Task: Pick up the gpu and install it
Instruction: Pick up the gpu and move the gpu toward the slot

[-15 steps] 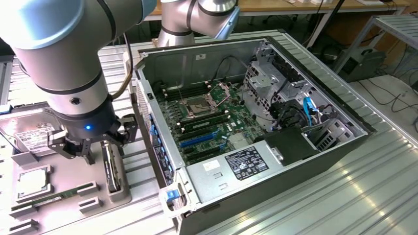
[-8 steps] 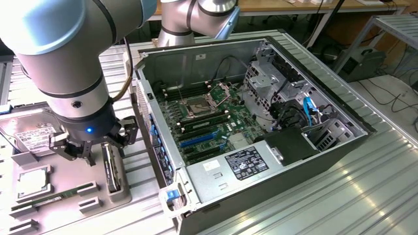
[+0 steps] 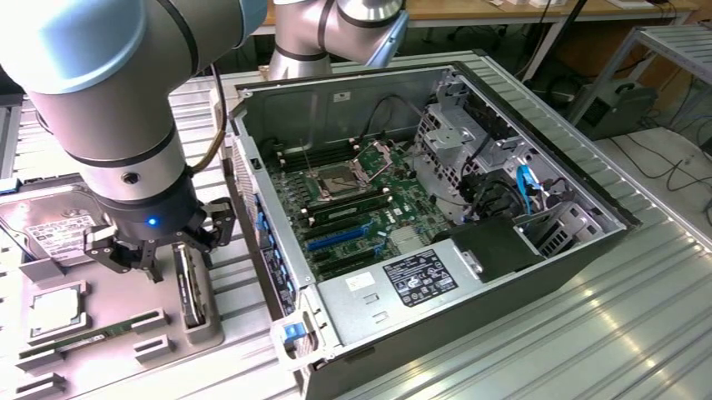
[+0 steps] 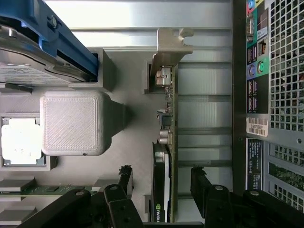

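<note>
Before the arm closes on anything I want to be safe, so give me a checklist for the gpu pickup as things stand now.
1. The gripper is open: ok.
2. The gpu stands on edge in its gray holder: ok.
3. The fingers straddle the card, gaps visible: ok.
4. The computer case has its side open: ok.
5. The blue slots on the motherboard are unoccupied: ok.
6. How far down the card the fingers reach: cannot tell.
</note>
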`<action>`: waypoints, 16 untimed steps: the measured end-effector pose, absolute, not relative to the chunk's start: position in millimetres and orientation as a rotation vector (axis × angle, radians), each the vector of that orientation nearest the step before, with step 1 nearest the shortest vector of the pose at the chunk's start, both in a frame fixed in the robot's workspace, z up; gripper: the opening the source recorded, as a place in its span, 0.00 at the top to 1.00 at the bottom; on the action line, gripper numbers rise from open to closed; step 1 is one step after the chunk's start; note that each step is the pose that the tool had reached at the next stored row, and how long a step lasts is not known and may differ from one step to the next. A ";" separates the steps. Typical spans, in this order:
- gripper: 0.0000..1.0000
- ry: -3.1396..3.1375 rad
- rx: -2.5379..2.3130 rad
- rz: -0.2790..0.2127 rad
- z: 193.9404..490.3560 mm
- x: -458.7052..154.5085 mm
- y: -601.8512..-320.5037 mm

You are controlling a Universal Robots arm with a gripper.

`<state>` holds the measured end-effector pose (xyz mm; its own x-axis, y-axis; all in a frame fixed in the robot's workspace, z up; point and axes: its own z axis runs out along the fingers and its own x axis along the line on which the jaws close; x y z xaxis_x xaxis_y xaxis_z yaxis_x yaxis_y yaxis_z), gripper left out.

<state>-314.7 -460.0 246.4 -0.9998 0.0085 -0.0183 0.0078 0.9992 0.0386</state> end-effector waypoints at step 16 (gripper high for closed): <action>0.39 3.123 0.013 0.060 238.5 -314.7 -460.0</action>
